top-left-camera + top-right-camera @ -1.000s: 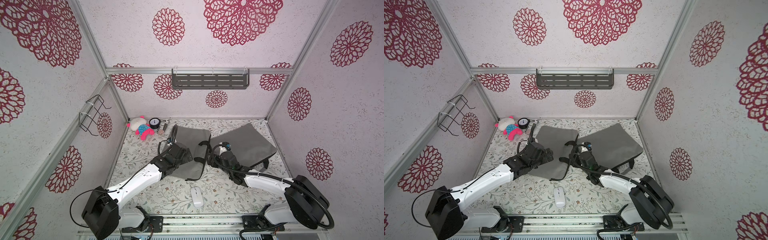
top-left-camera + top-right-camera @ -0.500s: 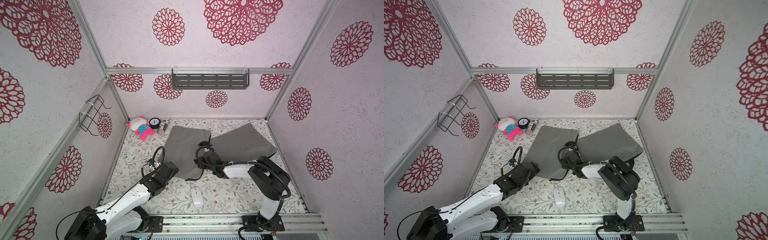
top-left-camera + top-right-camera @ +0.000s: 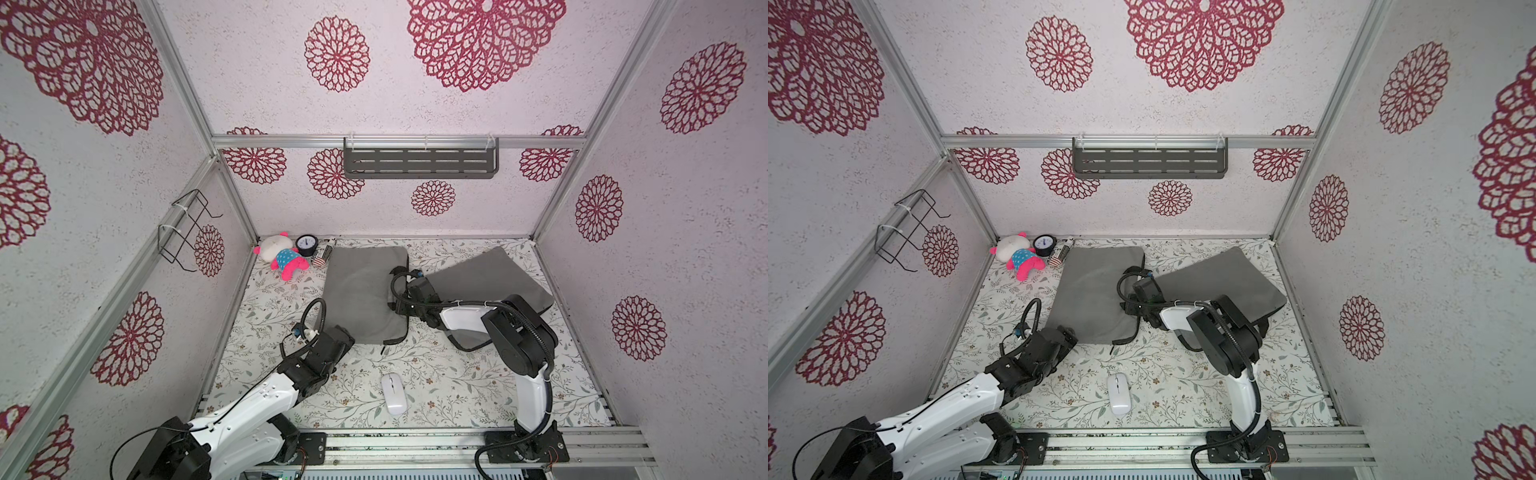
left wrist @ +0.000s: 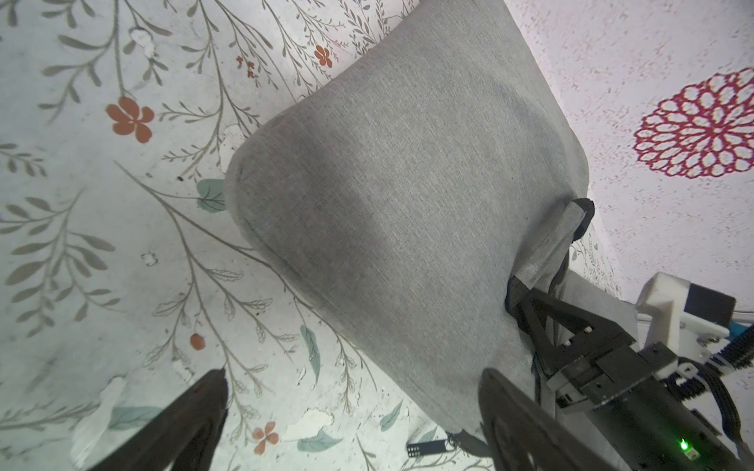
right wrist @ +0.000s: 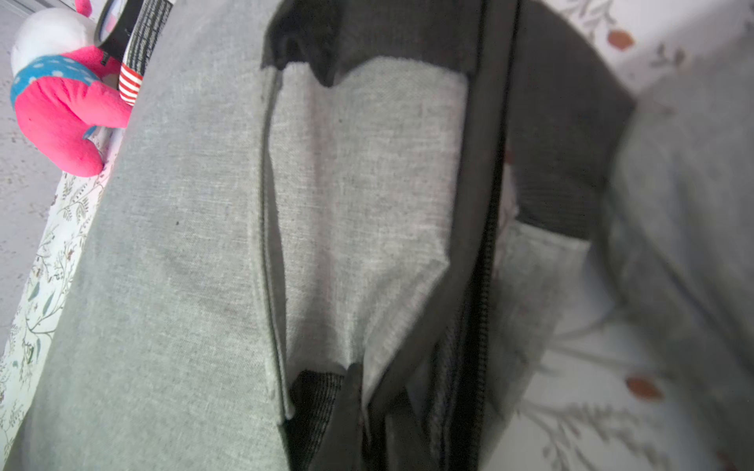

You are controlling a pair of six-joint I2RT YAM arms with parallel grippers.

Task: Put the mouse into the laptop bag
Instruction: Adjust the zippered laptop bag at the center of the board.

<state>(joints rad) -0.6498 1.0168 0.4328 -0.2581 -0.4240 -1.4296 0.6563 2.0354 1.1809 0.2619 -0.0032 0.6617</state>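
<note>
Since my right gripper [image 4: 520, 299] just clenched the laptop bag [image 3: 361, 291], my released left gripper [image 4: 353, 381] beside it can fetch the mouse [image 3: 394, 394].

I see pale textured walls [image 3: 395, 108] w/ red floral medallions [image 3: 337, 54], alu frame posts [image 3: 182, 79], grey slotted shelf [image 3: 419, 164] on back wall, blk wire rack [image 3: 187, 230] on left wall, leafy-print table [image 3: 457, 374]. Even light.

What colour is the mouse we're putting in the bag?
The mouse is plain white, with no pattern. It shows best in a top view.
</note>
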